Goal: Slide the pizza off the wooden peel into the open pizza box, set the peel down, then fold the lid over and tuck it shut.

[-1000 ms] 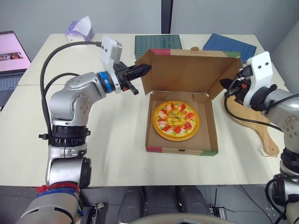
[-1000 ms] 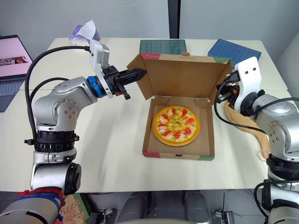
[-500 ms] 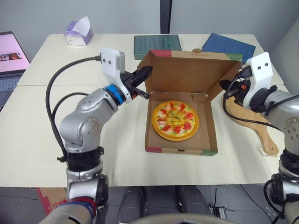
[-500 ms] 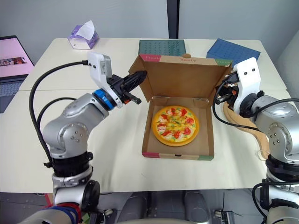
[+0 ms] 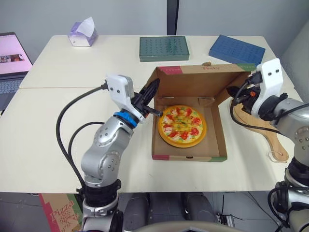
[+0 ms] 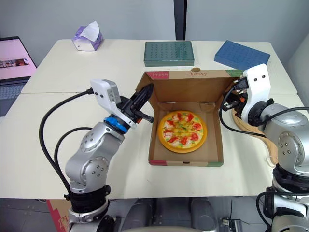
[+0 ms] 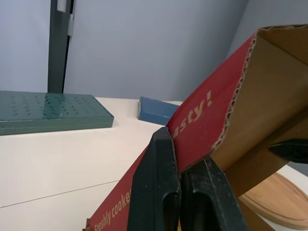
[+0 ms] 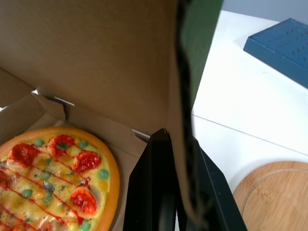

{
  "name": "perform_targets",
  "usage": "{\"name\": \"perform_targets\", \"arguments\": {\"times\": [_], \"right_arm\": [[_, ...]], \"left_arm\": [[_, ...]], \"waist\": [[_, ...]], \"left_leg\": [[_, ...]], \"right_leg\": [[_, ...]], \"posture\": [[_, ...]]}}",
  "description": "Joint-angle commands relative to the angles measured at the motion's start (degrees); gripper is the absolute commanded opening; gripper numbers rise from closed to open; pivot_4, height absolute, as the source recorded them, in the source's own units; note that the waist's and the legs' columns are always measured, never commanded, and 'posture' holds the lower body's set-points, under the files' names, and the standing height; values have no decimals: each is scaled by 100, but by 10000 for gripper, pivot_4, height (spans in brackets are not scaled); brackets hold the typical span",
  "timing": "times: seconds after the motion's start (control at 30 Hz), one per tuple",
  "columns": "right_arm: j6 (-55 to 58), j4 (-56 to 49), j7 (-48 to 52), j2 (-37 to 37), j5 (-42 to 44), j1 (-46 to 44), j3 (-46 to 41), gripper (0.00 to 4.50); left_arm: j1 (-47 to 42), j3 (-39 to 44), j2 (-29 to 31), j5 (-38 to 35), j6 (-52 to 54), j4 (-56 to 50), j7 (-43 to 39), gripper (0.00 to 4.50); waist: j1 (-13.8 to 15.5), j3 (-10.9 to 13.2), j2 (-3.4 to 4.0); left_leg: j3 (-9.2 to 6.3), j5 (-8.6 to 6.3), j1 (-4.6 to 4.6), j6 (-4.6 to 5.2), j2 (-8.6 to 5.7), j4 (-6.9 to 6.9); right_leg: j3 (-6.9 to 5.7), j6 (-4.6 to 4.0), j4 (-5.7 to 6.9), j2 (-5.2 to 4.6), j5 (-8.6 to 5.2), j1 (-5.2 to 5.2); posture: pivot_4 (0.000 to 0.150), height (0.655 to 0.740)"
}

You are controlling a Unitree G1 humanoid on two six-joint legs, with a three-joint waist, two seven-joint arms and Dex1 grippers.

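Note:
The pizza (image 5: pixel 182 125) lies in the base of the cardboard pizza box (image 5: pixel 188 157) in the middle of the table. The box's lid (image 5: pixel 203 82) stands raised at the back, leaning forward over the pizza. My left gripper (image 5: pixel 150 92) is shut on the lid's left side flap (image 7: pixel 211 125), pinched between its black fingers (image 7: pixel 161 183). On the lid's right side flap (image 8: pixel 187 86) my right gripper (image 5: pixel 236 94) is shut too. The wooden peel (image 5: pixel 263 123) lies flat on the table to the right of the box, under my right arm.
A green board (image 5: pixel 164 48) and a blue board (image 5: pixel 236 49) lie at the table's far edge behind the box. A tissue box (image 5: pixel 82 34) stands at the far left, and a laptop (image 5: pixel 10 53) sits on a side desk.
The lid has tipped forward and lower over the pizza. Both grippers came nearer with its side flaps.

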Motion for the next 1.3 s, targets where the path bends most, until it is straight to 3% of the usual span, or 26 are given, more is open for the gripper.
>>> {"name": "perform_targets", "arguments": {"times": [0.03,0.57,1.3], "right_arm": [[-92,-484,265,150,455,-45,235,641],[-329,-696,279,260,468,506,336,641],[-828,-1130,235,377,343,1624,645,641]], "left_arm": [[65,-854,-179,-67,-308,-36,-439,0],[868,-1308,-158,159,-1521,534,-948,0],[1441,-1472,286,-105,-1412,690,-1494,0]], "waist": [[0,0,1],[18,-7,2],[18,-84,-9]], "left_leg": [[0,0,0,0,0,1],[-1,0,4,1,-1,4],[-4,-2,54,2,1,4]], "right_leg": [[0,0,0,0,0,1],[0,1,-4,0,0,9],[-5,28,-32,0,-21,72]], "posture": [[1500,7400],[1500,7400],[1500,7400]]}}
